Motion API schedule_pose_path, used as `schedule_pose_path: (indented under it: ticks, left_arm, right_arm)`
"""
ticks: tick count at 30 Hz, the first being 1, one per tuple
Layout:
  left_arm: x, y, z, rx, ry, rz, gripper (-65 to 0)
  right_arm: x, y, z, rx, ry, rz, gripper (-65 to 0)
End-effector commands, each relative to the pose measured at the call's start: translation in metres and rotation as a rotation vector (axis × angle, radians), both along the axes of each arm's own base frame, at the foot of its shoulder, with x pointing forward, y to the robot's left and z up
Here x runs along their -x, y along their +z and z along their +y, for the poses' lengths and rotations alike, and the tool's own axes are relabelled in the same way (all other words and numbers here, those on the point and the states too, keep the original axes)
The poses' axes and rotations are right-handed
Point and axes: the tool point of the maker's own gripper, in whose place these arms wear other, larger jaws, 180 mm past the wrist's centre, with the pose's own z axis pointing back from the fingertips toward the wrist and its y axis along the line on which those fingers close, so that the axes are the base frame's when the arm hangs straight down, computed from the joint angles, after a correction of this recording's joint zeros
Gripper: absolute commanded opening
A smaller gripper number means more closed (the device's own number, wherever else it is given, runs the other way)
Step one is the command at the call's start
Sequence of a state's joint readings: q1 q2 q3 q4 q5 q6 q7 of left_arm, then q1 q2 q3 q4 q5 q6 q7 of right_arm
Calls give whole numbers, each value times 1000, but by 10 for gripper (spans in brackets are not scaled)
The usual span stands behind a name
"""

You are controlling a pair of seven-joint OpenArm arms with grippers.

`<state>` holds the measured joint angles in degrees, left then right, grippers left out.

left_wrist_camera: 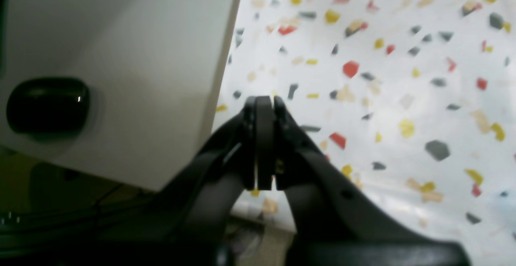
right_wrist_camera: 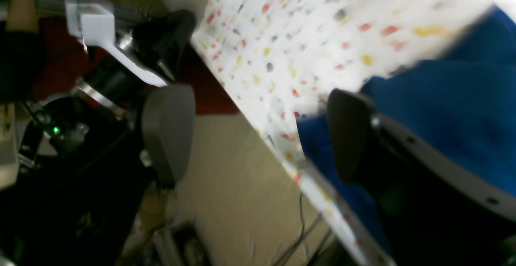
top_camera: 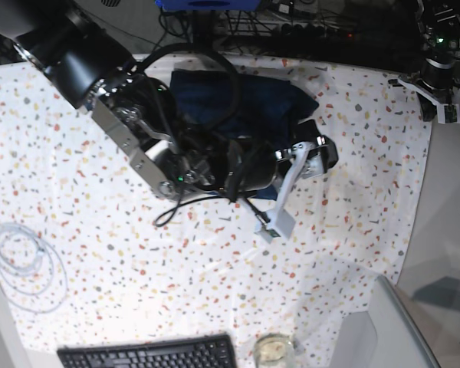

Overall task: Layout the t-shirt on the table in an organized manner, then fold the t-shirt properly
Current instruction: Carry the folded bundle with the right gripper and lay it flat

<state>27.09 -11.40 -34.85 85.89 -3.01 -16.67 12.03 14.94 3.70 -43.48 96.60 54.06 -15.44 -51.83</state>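
Right arm: yours reaches across mid-table, bent low over the cloth.
Right gripper (right_wrist_camera: 258, 137): jaws spread wide, one finger over the t-shirt (top_camera: 245, 103), nothing held.
T-shirt: bunched navy heap at the table (top_camera: 100, 253) far edge, centre.
Glass (top_camera: 274, 351): near edge, contents unclear.
Left gripper (left_wrist_camera: 264, 141): at the far right corner, fingers pressed together, empty.
Writing: none readable.
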Motion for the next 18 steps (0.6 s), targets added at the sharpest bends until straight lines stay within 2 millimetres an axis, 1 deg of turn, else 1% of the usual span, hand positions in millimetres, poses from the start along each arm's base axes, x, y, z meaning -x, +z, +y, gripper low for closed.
schedule_pose_path:
  ticks: [1,2,3,4,5,6,8,9,10,14,18]
  left_arm:
    - [-5,12,6,-27,-8,-34,-650]
    - [-5,11,6,-27,-8,-33,-650]
    - [-5,11,6,-26,-7,-34,-650]
    - [-5,11,6,-26,-7,-34,-650]
    - [-5,12,7,-27,-8,-34,-650]
    - [-5,12,7,-28,-9,-33,-650]
    - [-5,12,7,-28,-9,-33,-650]
    - [-5,12,7,-28,-9,-33,-650]
    - [-5,12,7,-25,-7,-36,-650]
    - [-6,13,6,-23,-7,-40,-650]
    - [-5,12,7,-29,-8,-33,-650]
  right_arm:
    - [-11,8,-12,-14,-57,-10,-177]
    - [-16,4,-27,-9,-112,5,-201]
    - [-21,-2,-41,-3,-160,22,-242]
    - [-24,-7,-51,0,-198,30,-288]
    - [-28,-14,-62,7,-237,38,-344]
    - [-30,-22,-72,19,-271,45,-413]
    - [-30,-39,-82,51,-302,55,-539]
    - [-29,-48,-84,65,-310,62,-603]
    - [-28,-54,-84,74,-313,68,-650]
    - [-18,-82,-80,128,-296,99,-632]
    - [-18,-98,-70,171,-261,104,-645]
